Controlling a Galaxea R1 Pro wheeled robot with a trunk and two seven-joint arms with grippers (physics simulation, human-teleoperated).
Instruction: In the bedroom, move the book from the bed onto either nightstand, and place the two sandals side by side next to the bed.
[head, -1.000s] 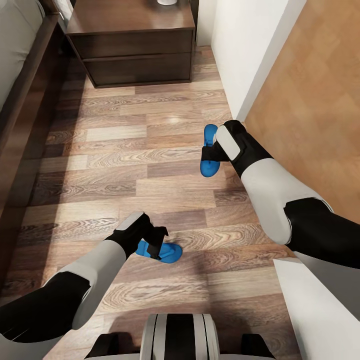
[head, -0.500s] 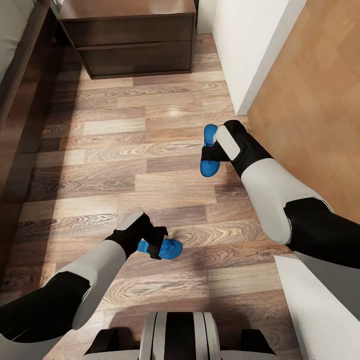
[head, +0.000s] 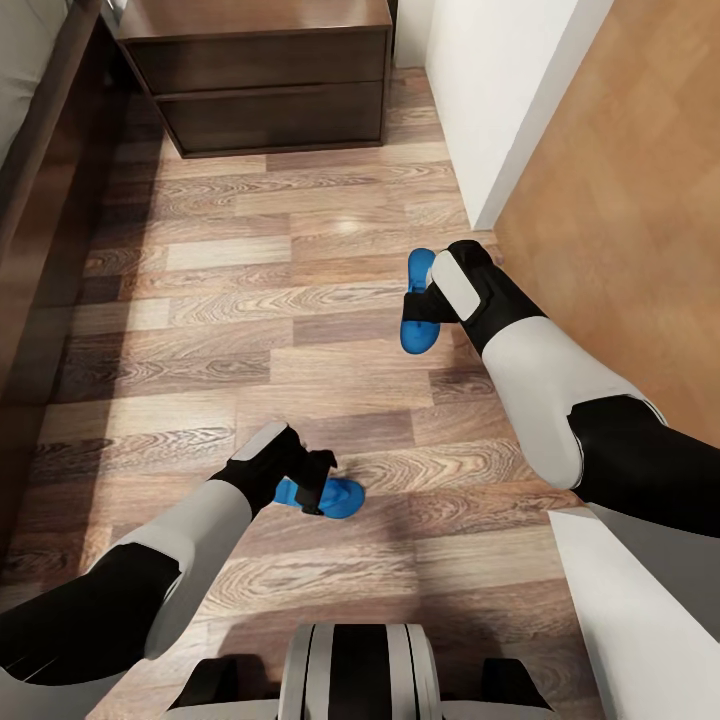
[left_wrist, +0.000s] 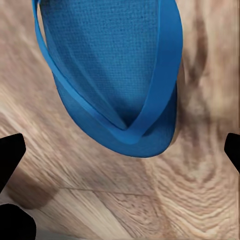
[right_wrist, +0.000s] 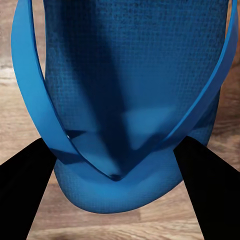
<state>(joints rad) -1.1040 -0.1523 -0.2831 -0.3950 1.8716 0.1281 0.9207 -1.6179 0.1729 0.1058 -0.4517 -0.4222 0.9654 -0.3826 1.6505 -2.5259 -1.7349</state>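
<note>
left pincer (head: 312, 492) spread wide over textured blue sandal (left_wrist: 112, 75) on wood-plank floor (head: 250, 300); right pincer (head: 420, 305) clamps second sandal (right_wrist: 125, 100).

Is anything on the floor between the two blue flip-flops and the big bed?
Nothing visible is. Between the bright blue flip-flop at the left gripper, the other blue flip-flop at the right gripper and the dark brown wooden bed frame lies just brown wood-plank floor. The dark-brown drawer nightstand stands farther off, by the wall.
</note>
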